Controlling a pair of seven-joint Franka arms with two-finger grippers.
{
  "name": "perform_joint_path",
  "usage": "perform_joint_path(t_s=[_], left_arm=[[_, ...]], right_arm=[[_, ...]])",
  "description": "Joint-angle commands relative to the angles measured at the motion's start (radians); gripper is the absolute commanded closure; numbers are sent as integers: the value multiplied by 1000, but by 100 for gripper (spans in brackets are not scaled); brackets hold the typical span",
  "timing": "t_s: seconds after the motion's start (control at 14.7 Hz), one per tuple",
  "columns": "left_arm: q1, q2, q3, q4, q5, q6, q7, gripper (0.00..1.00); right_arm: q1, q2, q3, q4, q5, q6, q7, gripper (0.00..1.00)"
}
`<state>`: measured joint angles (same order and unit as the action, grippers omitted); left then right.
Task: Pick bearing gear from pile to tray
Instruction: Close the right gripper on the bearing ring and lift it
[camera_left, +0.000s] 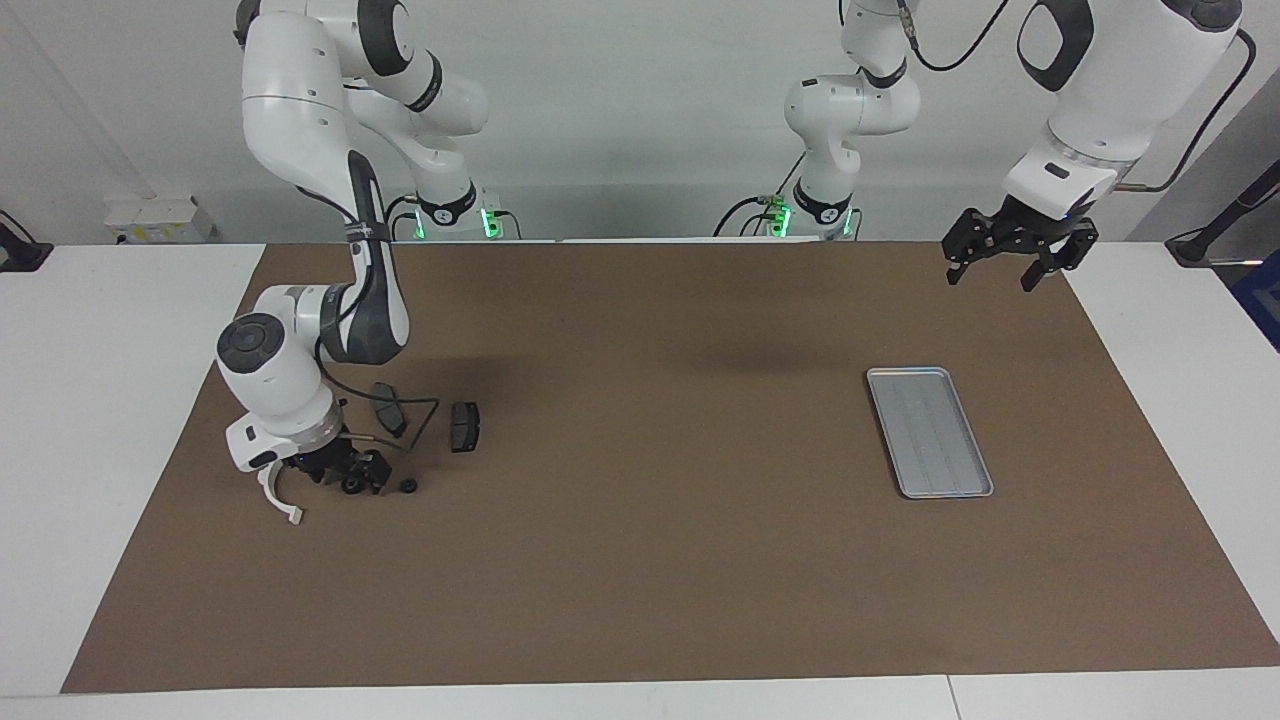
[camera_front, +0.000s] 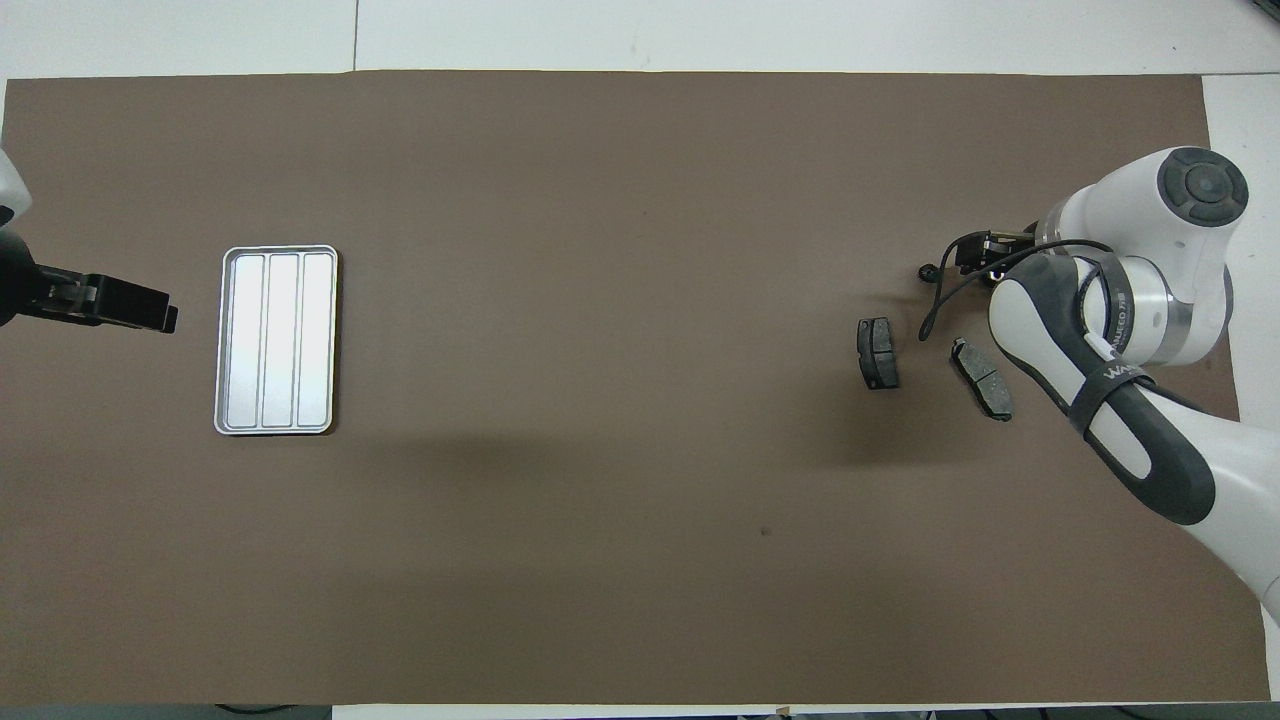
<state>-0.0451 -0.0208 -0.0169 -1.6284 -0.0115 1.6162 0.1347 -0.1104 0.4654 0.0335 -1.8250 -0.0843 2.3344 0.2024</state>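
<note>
Right arm: bent low over the brown mat, its right gripper (camera_left: 352, 478) down at the pile of small parts (camera_left: 400, 450).
Left arm: waits raised beside the flat silver-grey metal tray (camera_left: 929, 431); left gripper (camera_left: 1007, 263) spread, empty.
Hidden: the wrist covers part of the pile.
Right gripper: fingers apart around a small black round piece (camera_left: 352, 486); a second black round piece (camera_left: 409, 486) lies just beside it.

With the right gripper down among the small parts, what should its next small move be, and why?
Probably close the right gripper on the small black round piece at its fingertips: the jaws are open and low at the pile, the tray holds nothing, and the left gripper waits open in the air near the tray's end.
</note>
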Motion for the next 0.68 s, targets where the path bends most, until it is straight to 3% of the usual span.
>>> perform_joint_path(t_s=[0.0,0.61], left_arm=[[-2,-28,2,-33,18,21,10,0],[-2,-28,2,-34,18,21,10,0]], right_arm=[[-17,-36,9,-50,20,20,-20,7],[-17,-50,9,-56,20,-7,-24,33]])
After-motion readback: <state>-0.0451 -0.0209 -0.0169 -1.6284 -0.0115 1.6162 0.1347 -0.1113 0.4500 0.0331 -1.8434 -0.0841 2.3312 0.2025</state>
